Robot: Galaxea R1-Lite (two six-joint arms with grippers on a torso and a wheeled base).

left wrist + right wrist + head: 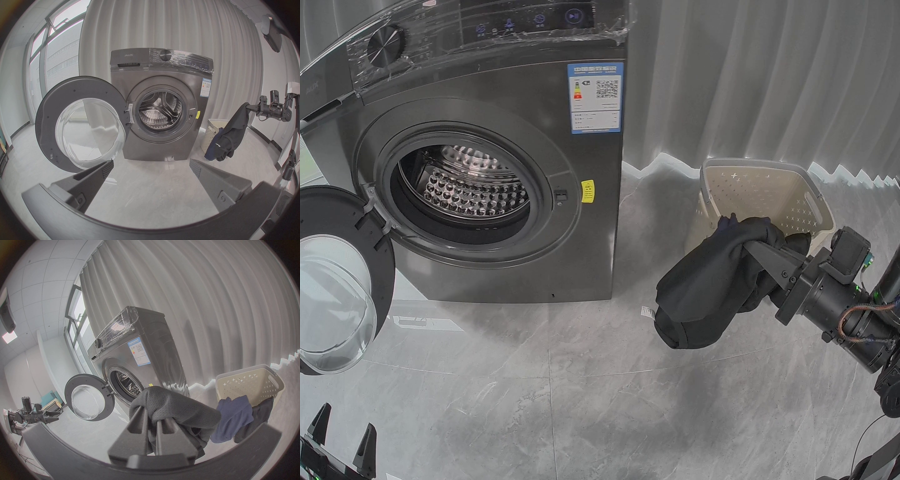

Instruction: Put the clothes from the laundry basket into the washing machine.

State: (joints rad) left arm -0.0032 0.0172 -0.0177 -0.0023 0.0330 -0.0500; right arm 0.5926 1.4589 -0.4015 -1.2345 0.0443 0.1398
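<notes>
Right end effector (756, 249) clenched on dangling garment (706, 294); loose hem could snag washer (587, 250) rim or slip to floor (550, 387).

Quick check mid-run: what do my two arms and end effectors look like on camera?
Both are dark grey, each with two wedge-shaped fingers tapering to narrow tips. The left end effector has textured inner pads. The right end effector mounts on a black cylindrical wrist, with an orange-brown cable looped beside it and a boxy black camera module on top.
</notes>
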